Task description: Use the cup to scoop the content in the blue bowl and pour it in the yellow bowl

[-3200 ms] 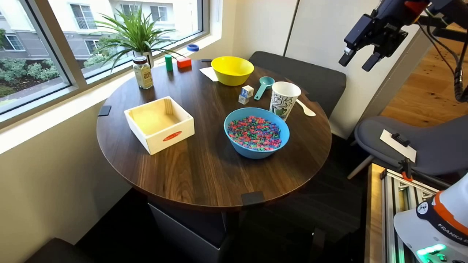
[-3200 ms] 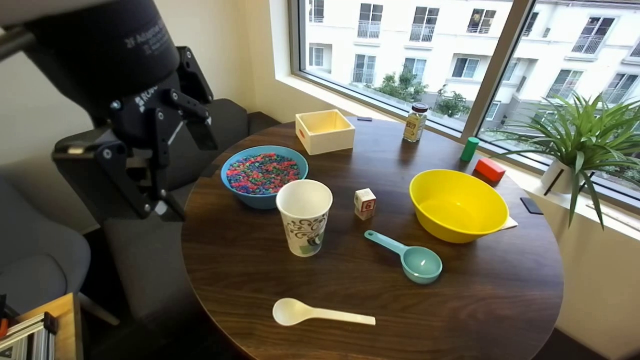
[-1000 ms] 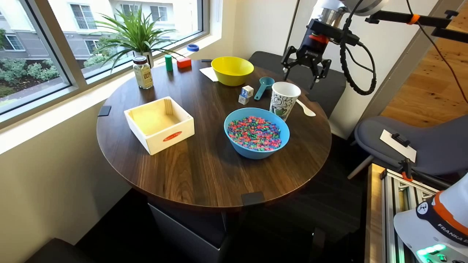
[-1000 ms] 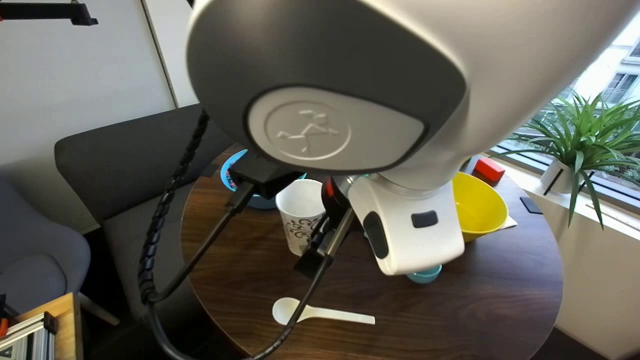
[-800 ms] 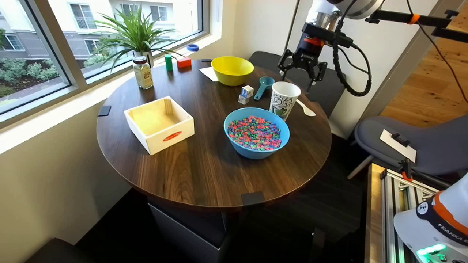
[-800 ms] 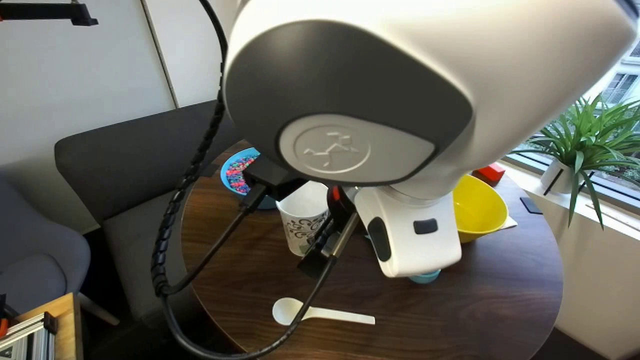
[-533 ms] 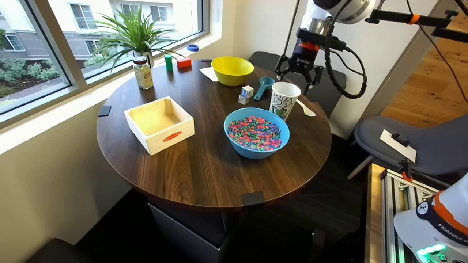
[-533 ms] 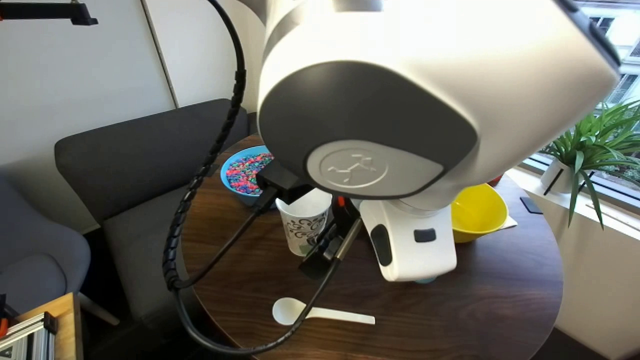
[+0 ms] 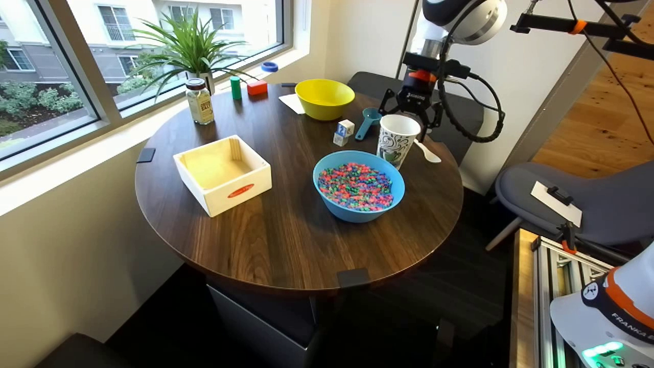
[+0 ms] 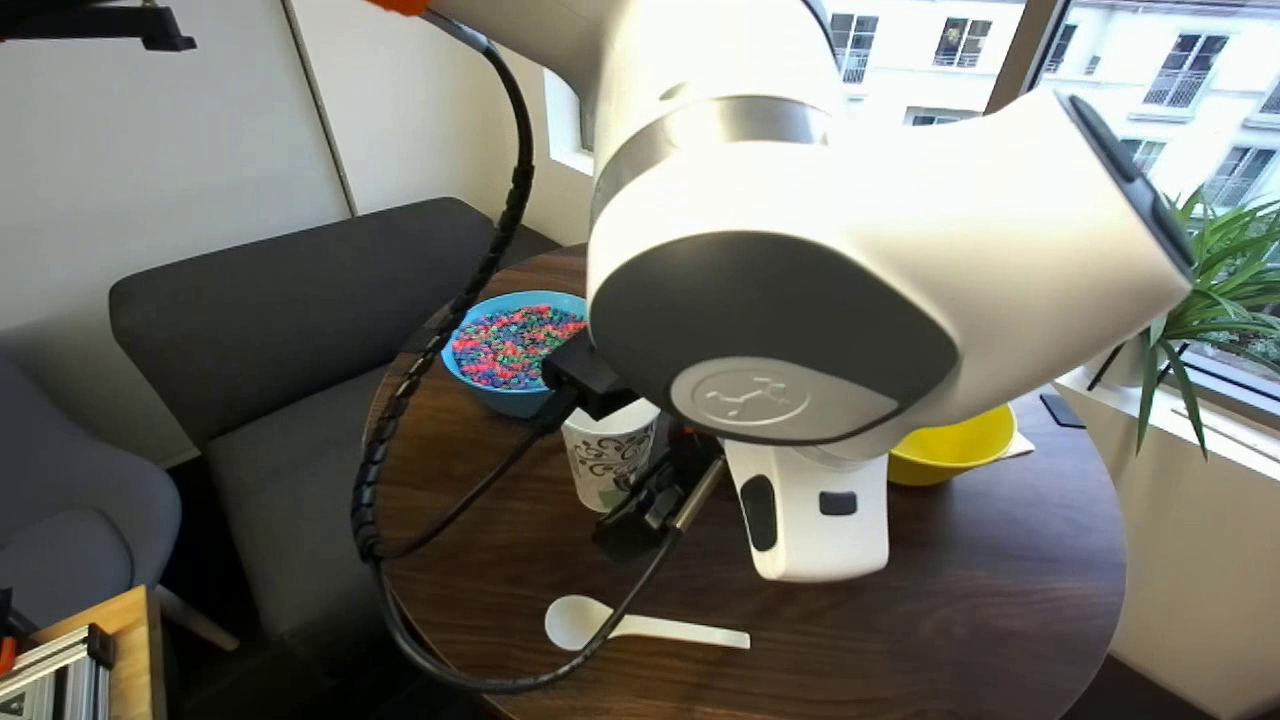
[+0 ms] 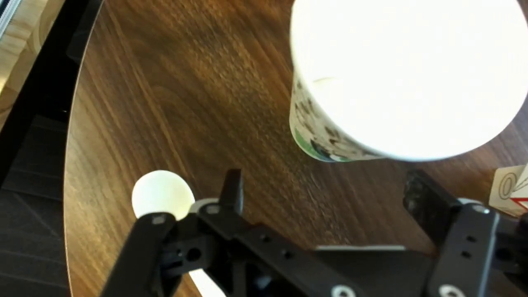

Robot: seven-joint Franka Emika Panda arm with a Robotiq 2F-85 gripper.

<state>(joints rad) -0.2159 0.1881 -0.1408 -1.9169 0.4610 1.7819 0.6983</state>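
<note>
Black gripper hangs empty, jaws wide apart, by the cup standing between the blue bowl of beads and a spoon near the edge of the table.

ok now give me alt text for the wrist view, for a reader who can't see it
A patterned white cup stands at upper right on a dark wooden table, its inside overexposed. Lower in the picture, black fingers stand open, gripping nothing, partly hiding a white spoon at left; part of a printed block shows at right.
</note>
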